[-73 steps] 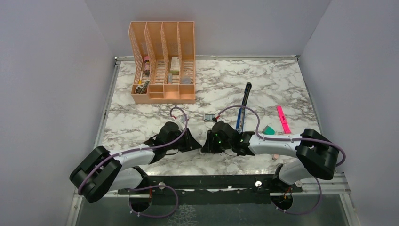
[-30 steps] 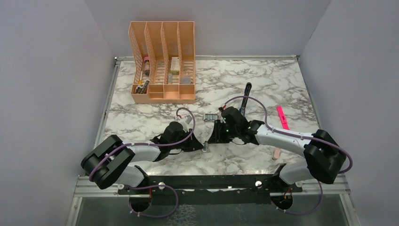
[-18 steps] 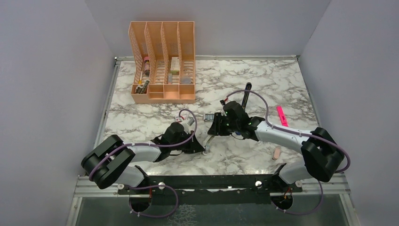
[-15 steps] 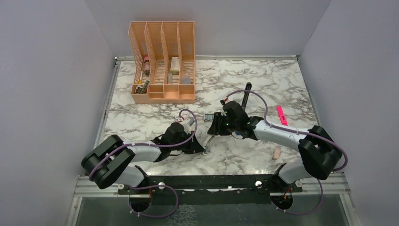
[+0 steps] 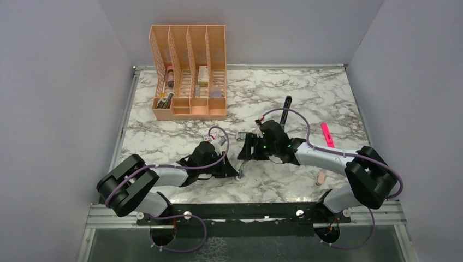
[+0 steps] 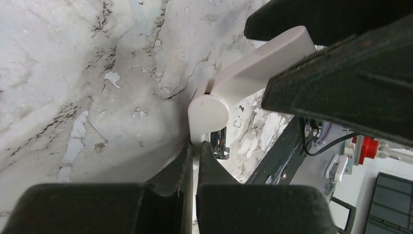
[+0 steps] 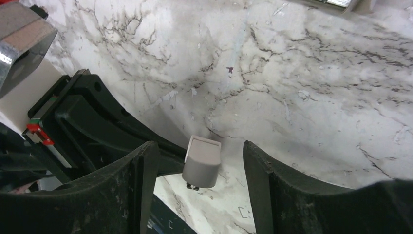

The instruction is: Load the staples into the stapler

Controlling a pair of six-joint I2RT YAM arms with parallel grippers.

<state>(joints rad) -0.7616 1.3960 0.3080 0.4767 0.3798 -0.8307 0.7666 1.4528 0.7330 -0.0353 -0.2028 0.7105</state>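
My left gripper is shut on the thin lower edge of the stapler, a pale grey-white bar with a rounded end, held just above the marble. My right gripper hangs over that bar, jaws open on either side and not touching it. Of another long tool only the black end shows at mid-table; my right arm hides its blue part. The staples are a small pale-topped box lying just behind my right gripper.
A peach desk organiser stands at the back left. A pink highlighter and a pink oval eraser lie to the right. A loose single staple lies on the marble. The black rail runs along the near edge.
My right gripper has opened its jaws and shifted slightly back over the pale bar. The left gripper and the bar have stayed put.
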